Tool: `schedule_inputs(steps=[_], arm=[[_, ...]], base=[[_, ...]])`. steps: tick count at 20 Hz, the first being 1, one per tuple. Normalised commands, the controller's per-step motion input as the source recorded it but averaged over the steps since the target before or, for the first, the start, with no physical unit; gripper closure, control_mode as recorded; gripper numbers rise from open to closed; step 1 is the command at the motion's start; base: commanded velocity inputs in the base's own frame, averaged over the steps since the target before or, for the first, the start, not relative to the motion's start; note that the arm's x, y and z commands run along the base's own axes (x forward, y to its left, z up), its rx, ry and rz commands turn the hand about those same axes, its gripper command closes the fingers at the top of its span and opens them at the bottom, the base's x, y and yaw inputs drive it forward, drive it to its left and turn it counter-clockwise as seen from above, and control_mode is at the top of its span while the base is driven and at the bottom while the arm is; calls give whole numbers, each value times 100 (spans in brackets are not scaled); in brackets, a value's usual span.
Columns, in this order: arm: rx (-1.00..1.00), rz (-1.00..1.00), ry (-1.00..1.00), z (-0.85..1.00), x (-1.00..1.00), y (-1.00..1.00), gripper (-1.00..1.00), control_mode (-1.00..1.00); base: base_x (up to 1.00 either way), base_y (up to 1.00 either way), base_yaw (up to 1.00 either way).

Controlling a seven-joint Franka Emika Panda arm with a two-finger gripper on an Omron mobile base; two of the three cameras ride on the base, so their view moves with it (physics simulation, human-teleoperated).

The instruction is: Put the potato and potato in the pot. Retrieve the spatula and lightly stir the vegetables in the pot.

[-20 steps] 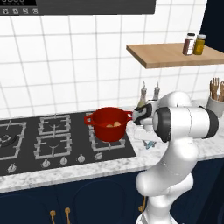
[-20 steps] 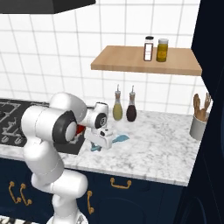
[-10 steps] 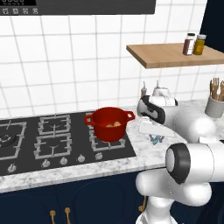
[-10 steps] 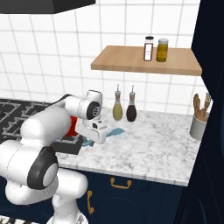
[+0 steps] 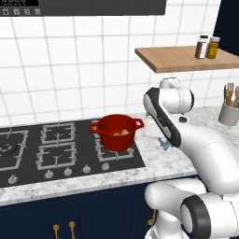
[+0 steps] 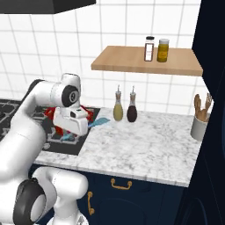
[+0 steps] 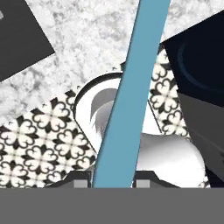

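Now: our claw (image 7: 111,183) is clamped on the spatula (image 7: 131,94), handle running lengthwise from it; the red pot (image 5: 116,132) lies just beside, stove-side.

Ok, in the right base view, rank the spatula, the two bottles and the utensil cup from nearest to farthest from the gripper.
1. Spatula: at the gripper, its blue end sticking out to the right.
2. Bottles: farther right, against the tiled wall; the yellowish one is slightly nearer than the dark one.
3. Utensil cup: far right end of the counter.
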Motion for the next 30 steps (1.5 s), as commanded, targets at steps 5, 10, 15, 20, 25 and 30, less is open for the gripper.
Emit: schedule_inputs(steps=[5, 10, 15, 20, 25, 30], arm=[[-46, 34, 16, 100, -18, 34, 100, -100], [-56, 45, 35, 97, 0, 6, 100, -100], [-49, 39, 53, 31, 11, 4, 100, -100], [-25, 13, 39, 46, 15, 0, 100, -100], [-2, 2, 41, 37, 35, 0, 100, -100], [2, 18, 22, -12, 62, 3, 100, -100]], base=[[0, 0, 0], [0, 0, 0], [0, 0, 0], [0, 0, 0], [0, 0, 0], [0, 0, 0]])
